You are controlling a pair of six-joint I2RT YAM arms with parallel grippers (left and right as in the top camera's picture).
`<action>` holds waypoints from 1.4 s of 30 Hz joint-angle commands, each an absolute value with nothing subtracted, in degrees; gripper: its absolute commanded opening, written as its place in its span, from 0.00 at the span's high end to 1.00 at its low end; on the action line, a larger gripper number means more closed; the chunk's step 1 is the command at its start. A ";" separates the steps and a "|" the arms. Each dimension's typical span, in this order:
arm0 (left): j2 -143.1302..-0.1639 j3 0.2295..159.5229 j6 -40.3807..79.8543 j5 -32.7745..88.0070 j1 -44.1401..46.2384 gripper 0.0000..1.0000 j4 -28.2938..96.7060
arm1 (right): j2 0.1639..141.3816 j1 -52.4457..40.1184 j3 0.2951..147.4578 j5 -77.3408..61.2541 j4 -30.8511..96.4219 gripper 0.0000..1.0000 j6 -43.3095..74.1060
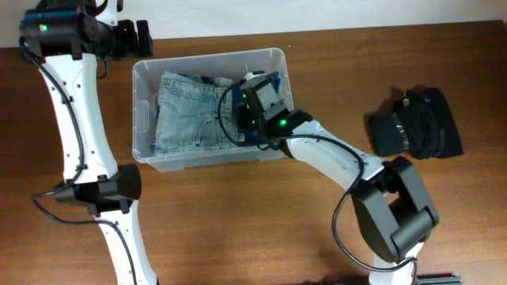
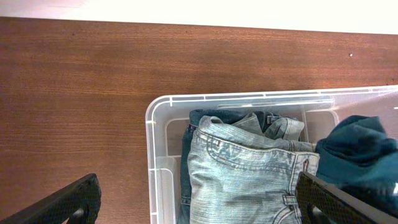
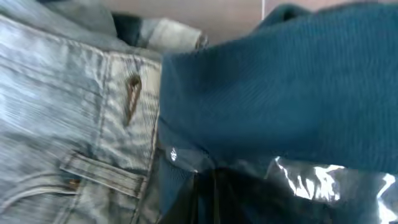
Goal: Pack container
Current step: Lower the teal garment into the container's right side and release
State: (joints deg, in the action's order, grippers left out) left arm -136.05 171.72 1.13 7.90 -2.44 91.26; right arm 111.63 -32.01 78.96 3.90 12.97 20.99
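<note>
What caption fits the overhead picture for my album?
Right end effector grips teal cloth beside folded jeans inside the clear container.

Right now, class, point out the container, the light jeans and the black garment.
container [image 1: 207, 58]: overhead view, far rim.
light jeans [image 1: 186, 116]: overhead view, middle of fabric.
black garment [image 1: 417, 124]: overhead view, its middle.

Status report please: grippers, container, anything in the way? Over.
Left gripper open, outside container. Right gripper shut on teal garment, inside container over jeans. Nothing blocking; black garment lies on table, apart.
</note>
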 commanded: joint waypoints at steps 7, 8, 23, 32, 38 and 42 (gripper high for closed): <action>-134.56 172.44 0.43 7.42 -2.52 0.01 91.39 | 111.92 -28.01 79.70 3.42 9.52 0.96 21.43; -134.56 172.44 0.40 7.42 -2.52 0.01 91.39 | 111.92 -27.49 79.94 3.42 8.97 0.96 21.43; -134.56 172.44 0.43 7.46 -2.52 0.01 91.35 | 115.79 -25.19 81.01 1.89 14.26 0.96 21.26; -134.56 172.44 0.43 7.46 -2.52 0.01 91.35 | 115.85 -27.55 81.01 1.23 20.49 0.96 21.28; -134.54 172.44 0.43 7.46 -2.52 0.01 91.35 | 118.45 -28.23 81.01 0.60 21.87 0.96 21.43; -134.56 172.44 0.43 7.46 -2.52 0.01 91.35 | 118.43 -28.23 82.46 0.60 22.74 0.96 20.95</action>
State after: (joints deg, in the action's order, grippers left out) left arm -136.05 171.72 1.13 7.90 -2.44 91.26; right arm 115.70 -27.53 82.52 1.63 19.77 21.04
